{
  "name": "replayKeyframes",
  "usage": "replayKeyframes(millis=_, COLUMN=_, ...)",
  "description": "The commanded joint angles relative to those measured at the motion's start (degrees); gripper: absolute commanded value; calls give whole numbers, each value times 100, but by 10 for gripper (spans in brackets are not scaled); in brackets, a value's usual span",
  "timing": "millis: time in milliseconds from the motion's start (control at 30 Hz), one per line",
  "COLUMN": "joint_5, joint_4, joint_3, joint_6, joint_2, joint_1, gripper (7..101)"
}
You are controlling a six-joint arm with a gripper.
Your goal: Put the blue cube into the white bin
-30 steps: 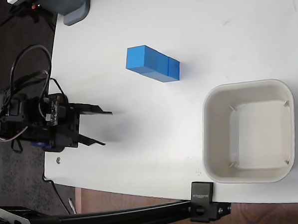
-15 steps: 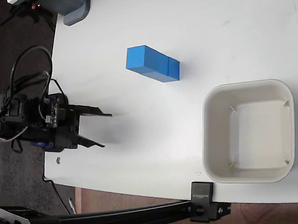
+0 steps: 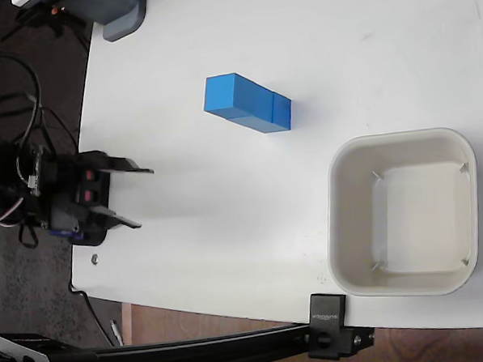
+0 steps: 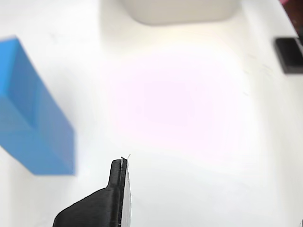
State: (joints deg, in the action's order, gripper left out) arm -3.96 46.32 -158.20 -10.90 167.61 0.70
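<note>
Three alike blue cubes stand stacked in an upright tower, and the blue cube [image 3: 247, 104] is one of them; I cannot tell which. In the wrist view the tower is a blurred blue block [image 4: 33, 127] at the left. The white bin [image 3: 403, 213] sits at the right of the fixed view with nothing in it; only its near wall [image 4: 180, 12] shows at the top of the wrist view. My gripper [image 3: 133, 197] is open at the table's left edge, well left of and below the cubes, holding nothing. Only one black finger [image 4: 116, 191] shows in the wrist view.
A black clamp [image 3: 328, 316] on a bar grips the table's lower edge below the bin. A grey base [image 3: 123, 13] stands at the top left corner. Cables [image 3: 18, 95] hang by the arm, off the table's left edge.
The gripper has pulled back to the left, toward the table's edge, still open. Cubes and bin have not moved.
</note>
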Motion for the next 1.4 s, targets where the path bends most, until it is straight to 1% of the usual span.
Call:
replayKeyframes(millis=33, joint_5=-791, joint_4=-220, joint_3=1327, joint_6=-422, joint_2=-1011, joint_1=782, gripper=1003)
replayKeyframes(millis=100, joint_5=-1468, joint_4=-378, joint_3=1767, joint_6=-668, joint_2=-1582, joint_1=1362, gripper=1003)
replayKeyframes(millis=133, joint_5=-1688, joint_4=-492, joint_3=1934, joint_6=-791, joint_2=-1837, joint_1=1591, gripper=1003)
replayKeyframes(millis=167, joint_5=-1784, joint_4=-571, joint_3=2092, joint_6=-888, joint_2=-2092, joint_1=1714, gripper=1003)
replayKeyframes(millis=267, joint_5=-1942, joint_4=-844, joint_3=2470, joint_6=-1134, joint_2=-2812, joint_1=2039, gripper=1003)
replayKeyframes(millis=333, joint_5=-1951, joint_4=-1037, joint_3=2716, joint_6=-1178, joint_2=-3287, joint_1=2188, gripper=1003)
replayKeyframes(millis=500, joint_5=-1960, joint_4=-1512, joint_3=3190, joint_6=-1028, joint_2=-4289, joint_1=2452, gripper=1003)
replayKeyframes(millis=633, joint_5=-1942, joint_4=-1811, joint_3=3155, joint_6=-940, joint_2=-4509, joint_1=2531, gripper=1003)
replayKeyframes(millis=700, joint_5=-1942, joint_4=-1863, joint_3=3173, joint_6=-958, joint_2=-4570, joint_1=2566, gripper=1003)
replayKeyframes(millis=800, joint_5=-2101, joint_4=-1705, joint_3=3384, joint_6=-976, joint_2=-4825, joint_1=2637, gripper=1003)
replayKeyframes(millis=1000, joint_5=-2118, joint_4=-1556, joint_3=3639, joint_6=-940, joint_2=-5247, joint_1=2637, gripper=1003)
replayKeyframes(millis=1400, joint_5=-1872, joint_4=-1846, joint_3=3190, joint_6=-949, joint_2=-5106, joint_1=2470, gripper=1003)
